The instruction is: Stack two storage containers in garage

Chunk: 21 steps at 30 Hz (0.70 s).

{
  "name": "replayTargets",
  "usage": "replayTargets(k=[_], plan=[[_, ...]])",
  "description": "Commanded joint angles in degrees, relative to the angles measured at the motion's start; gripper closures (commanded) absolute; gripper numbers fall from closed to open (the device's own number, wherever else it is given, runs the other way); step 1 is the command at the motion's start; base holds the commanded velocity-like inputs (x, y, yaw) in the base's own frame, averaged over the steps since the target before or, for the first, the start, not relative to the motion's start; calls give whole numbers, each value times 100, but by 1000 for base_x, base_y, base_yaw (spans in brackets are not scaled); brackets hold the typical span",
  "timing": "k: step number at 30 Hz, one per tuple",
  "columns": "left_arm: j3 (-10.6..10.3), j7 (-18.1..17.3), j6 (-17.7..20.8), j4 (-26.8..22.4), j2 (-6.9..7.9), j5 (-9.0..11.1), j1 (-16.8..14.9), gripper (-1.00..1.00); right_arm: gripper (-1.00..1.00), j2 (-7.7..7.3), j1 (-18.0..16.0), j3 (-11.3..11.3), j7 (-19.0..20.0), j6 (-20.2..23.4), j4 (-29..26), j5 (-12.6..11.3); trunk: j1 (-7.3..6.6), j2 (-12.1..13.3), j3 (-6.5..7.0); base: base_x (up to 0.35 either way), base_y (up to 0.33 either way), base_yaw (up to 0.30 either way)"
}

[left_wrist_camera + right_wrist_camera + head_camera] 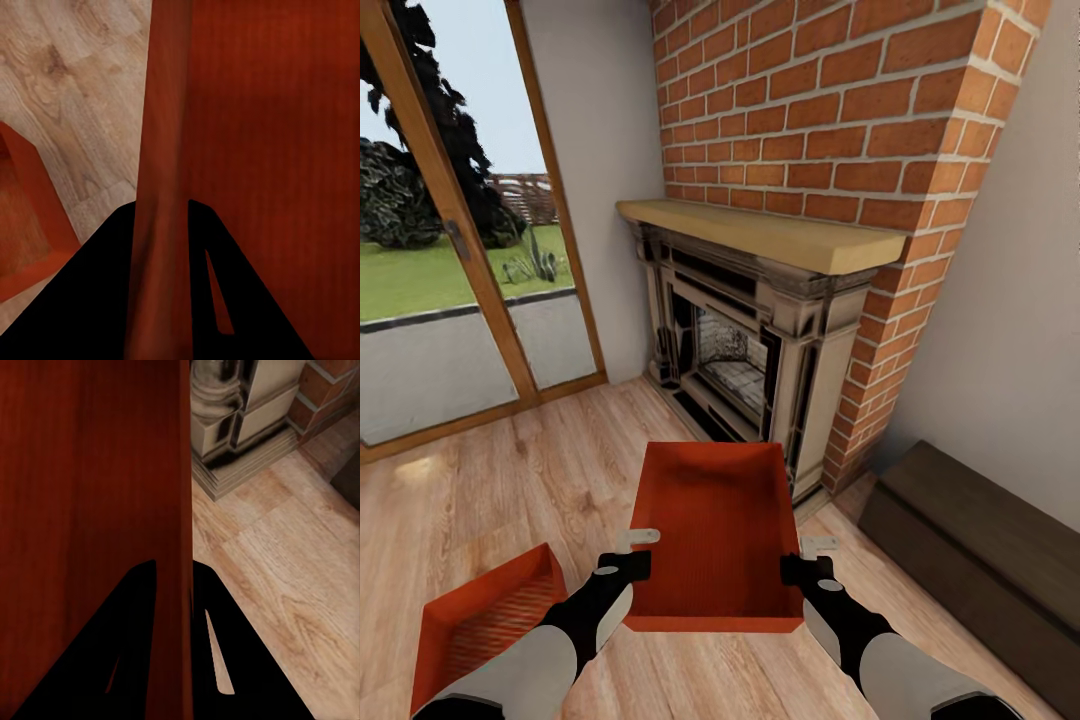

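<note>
Gripping: left gripper (632,552) and right gripper (806,558) each clamp held container (715,520) walls | second container (480,620) on plank floor (510,480)

Second container (485,620) is cut off by the head view's bottom edge, left arm covering its near corner. Dark chest (980,560) runs off the right edge. In both wrist views the held container (255,150) wall sits between the two visible fingers, plainly clamped.

Head camera looks down; both wrist cameras press close against the shared container (718,530) walls.
</note>
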Motion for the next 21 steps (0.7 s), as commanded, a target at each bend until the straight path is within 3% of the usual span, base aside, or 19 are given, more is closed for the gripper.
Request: replayTargets(k=[1,21], plan=[[352,41,34,-35,6,84,-8,100,100,-38,-3,-65,-257,-33,63,-70,4,-12,-2,0,0,0],[352,41,34,-35,6,84,-8,100,100,-47,-3,-65,-256,-33,64,-69,4,-12,177,0,0,0]])
